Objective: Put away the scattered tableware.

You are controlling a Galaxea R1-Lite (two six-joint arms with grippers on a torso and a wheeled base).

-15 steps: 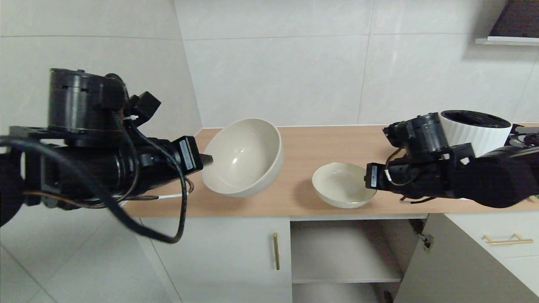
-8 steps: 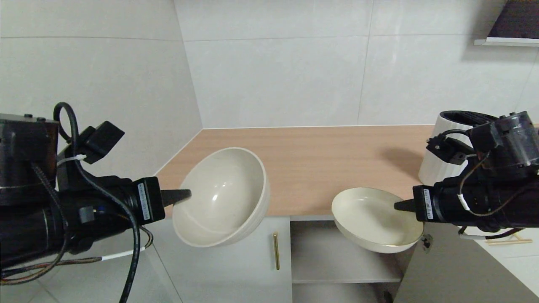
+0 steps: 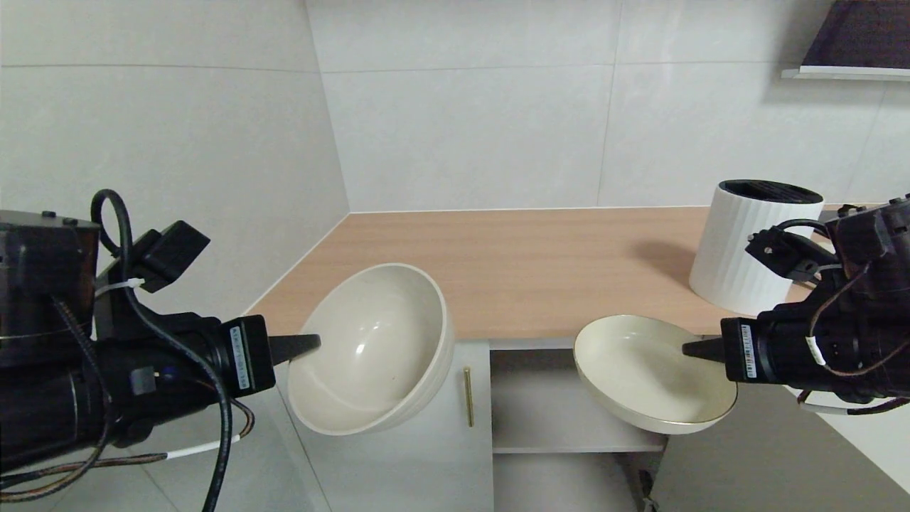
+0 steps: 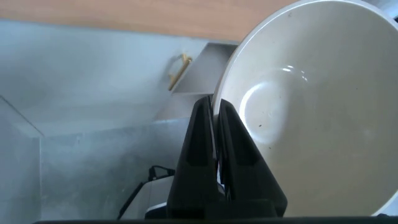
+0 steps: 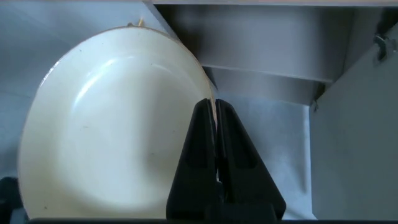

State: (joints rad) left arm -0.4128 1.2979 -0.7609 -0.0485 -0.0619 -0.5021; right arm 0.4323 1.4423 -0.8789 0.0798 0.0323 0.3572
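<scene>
**Item 1.** Left pincer: narrowed onto the rim of the deep bowl, with one finger inside the wall and one outside. The bowl hangs past its tips, tipped on edge, clear of the counter and in front of the closed door with the brass handle.

**Item 2.** Right pincer: clamped on the rim of the shallow dish. The dish juts from its tips toward the left pincer, tilted, before the open cupboard bay.

**Item 3.** White ribbed canister: on the counter, behind the right pincer.

**Hazards, as judged from the floor:**
- Both holds are rim-only pinches, so a jolt could let either piece pivot or slip free and drop.
- Either piece could clip the counter's front edge or the bay's frame on entry.
- The two pieces, near each other, could knock together.
</scene>
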